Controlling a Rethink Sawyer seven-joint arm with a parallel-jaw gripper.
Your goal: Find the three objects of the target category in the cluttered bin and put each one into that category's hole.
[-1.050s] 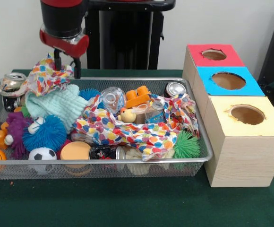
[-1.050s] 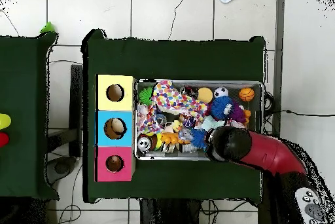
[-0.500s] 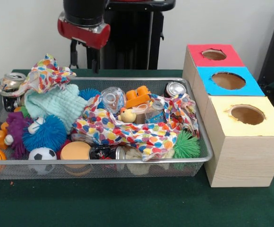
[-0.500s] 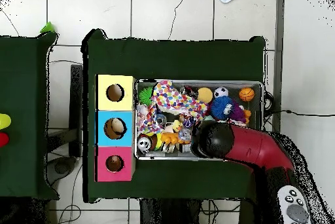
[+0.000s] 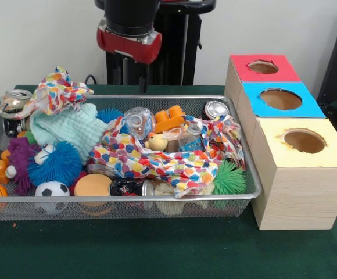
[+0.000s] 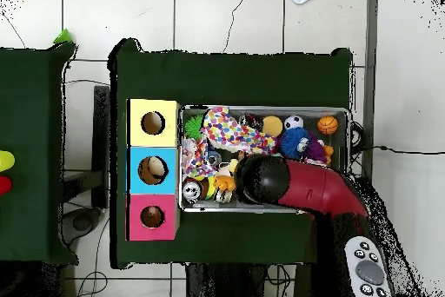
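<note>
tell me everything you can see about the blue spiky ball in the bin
The blue spiky ball is round and covered in soft, rubbery-looking strands. It sits in the wire mesh bin, towards the left end in the front view. The mint knitted cloth lies behind it, a purple fuzzy toy presses against its left side, and the soccer ball sits just in front. Nothing holds it; the claw is raised above the bin's far rim.

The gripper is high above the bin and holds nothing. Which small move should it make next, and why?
Probably shift toward the picture's right in the front view and start lowering over the silver can. The gripper hangs open and empty above the far rim of the bin, and that can lies uncovered in the far right corner, so it looks an easy grasp.
</note>
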